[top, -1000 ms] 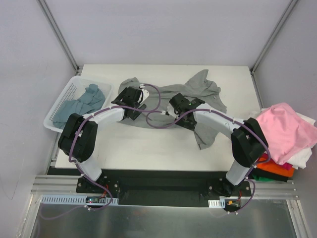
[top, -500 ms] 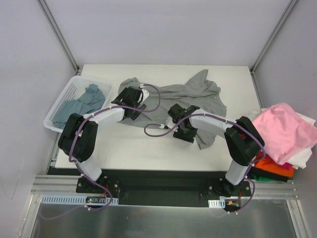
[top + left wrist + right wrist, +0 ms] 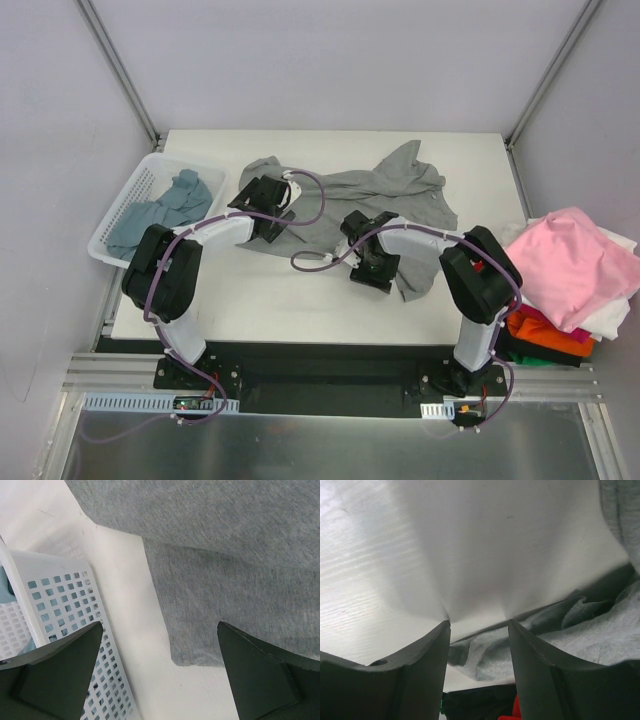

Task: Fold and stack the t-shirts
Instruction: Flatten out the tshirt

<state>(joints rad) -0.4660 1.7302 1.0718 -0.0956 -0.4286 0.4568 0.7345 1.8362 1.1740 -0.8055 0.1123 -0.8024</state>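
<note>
Centrally on the table (image 3: 280,300) lies the light grey t-shirt (image 3: 370,190), spread out and rumpled. The left pincer (image 3: 157,630) hovers over its left hem corner, jaws at full width and holding nothing, beside the white basket (image 3: 60,605). The right pincer (image 3: 479,622) sits low at the shirt's near edge, jaws partly apart with its tips on bare table. Grey cloth shows in the gap, not pinched.

This looks like a robot lab. Two robot arms (image 3: 165,285) are bolted to a metal rail (image 3: 110,372) at a white bench (image 3: 290,300), with plain grey walls (image 3: 330,60) all around.
</note>
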